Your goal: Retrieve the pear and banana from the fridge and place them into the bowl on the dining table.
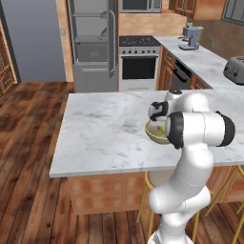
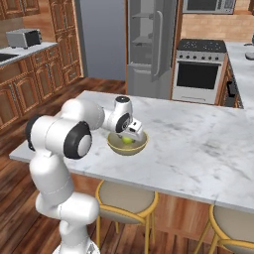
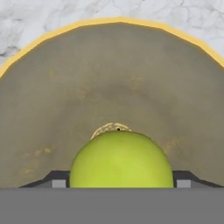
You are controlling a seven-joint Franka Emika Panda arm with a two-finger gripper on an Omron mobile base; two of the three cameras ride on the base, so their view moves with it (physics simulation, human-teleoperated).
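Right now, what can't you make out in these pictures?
- Whether the pincer grips the pear or has let go: hand view, its tips just show on either side of the pear.
- The bowl: left base view, arm covers most.
- The banana in the fridge: too small to be sure.

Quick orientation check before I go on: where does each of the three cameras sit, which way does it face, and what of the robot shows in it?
Left base view: behind the arm on its left, facing the dining table and open fridge; the arm rises lower right.
Right base view: behind on its right, same table, fridge and bowl; the arm rises lower left.
Hand view: on the hand, looking down into the bowl at the pear; fingertips at the bottom.
All three share the bowl.
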